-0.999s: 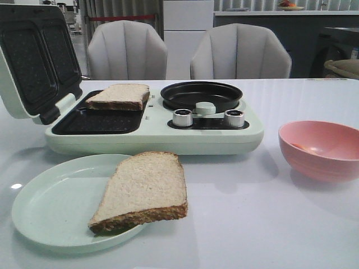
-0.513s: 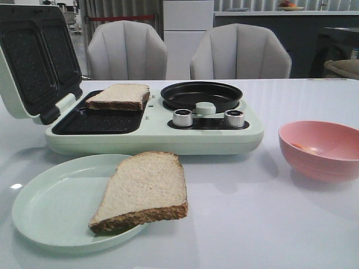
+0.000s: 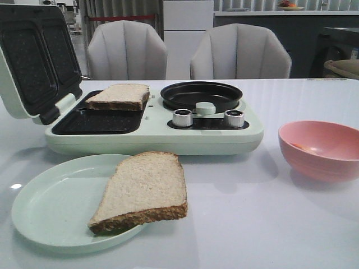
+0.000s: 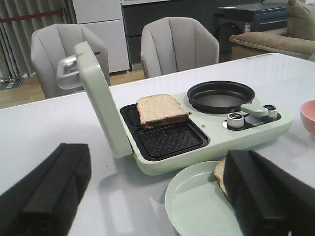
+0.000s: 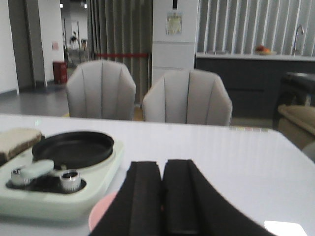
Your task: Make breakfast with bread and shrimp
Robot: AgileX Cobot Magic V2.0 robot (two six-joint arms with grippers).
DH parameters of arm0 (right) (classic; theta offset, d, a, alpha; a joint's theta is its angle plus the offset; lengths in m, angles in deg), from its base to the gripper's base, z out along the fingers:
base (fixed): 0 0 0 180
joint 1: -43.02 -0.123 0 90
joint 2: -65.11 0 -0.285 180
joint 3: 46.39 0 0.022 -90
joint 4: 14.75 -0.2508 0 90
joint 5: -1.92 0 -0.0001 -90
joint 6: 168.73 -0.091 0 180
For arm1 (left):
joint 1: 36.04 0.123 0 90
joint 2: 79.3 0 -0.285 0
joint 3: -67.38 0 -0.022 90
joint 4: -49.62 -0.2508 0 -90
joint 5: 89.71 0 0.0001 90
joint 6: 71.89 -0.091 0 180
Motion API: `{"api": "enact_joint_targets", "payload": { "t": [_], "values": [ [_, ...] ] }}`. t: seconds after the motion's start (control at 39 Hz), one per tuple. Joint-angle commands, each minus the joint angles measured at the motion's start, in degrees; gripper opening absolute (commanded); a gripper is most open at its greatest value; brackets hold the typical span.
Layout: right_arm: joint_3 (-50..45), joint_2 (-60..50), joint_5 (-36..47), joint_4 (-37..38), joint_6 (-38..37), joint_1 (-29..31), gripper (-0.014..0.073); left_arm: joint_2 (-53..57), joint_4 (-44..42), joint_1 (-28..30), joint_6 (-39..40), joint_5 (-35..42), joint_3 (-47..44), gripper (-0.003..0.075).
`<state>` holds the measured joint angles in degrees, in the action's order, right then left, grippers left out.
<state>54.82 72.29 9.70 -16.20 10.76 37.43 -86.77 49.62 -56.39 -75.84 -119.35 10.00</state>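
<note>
One slice of bread lies on the pale green plate, overhanging its right rim. A second slice rests in the far slot of the open sandwich maker. In the pink bowl a small orange bit, likely shrimp, shows. Neither gripper appears in the front view. In the left wrist view my left gripper stands open and empty, back from the plate. In the right wrist view my right gripper is shut, with the bowl's rim showing beside it.
The sandwich maker's lid stands raised at the left. Its round black pan and two metal knobs are on the right half. Two grey chairs stand behind the white table.
</note>
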Motion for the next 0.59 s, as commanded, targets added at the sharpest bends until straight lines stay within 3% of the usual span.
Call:
{"api": "enact_joint_targets", "payload": {
  "t": [0.0,0.21,0.31,0.56],
  "values": [
    [3.58,-1.17,7.55,-0.87,0.07,0.22,0.0141,0.39,0.74,-0.48,0.64,4.56,1.51,0.0606],
    [17.90,6.59,-13.56,-0.76,0.12,0.22,0.0141,0.39,0.74,-0.48,0.64,4.90,1.51,0.0606],
    [22.59,12.27,-19.59,-0.76,0.12,0.22,0.0141,0.39,0.74,-0.48,0.64,5.13,1.51,0.0606],
    [22.39,18.63,-19.46,-1.43,0.12,0.22,0.0141,0.39,0.74,-0.48,0.64,5.42,1.51,0.0606]
  ]
}}
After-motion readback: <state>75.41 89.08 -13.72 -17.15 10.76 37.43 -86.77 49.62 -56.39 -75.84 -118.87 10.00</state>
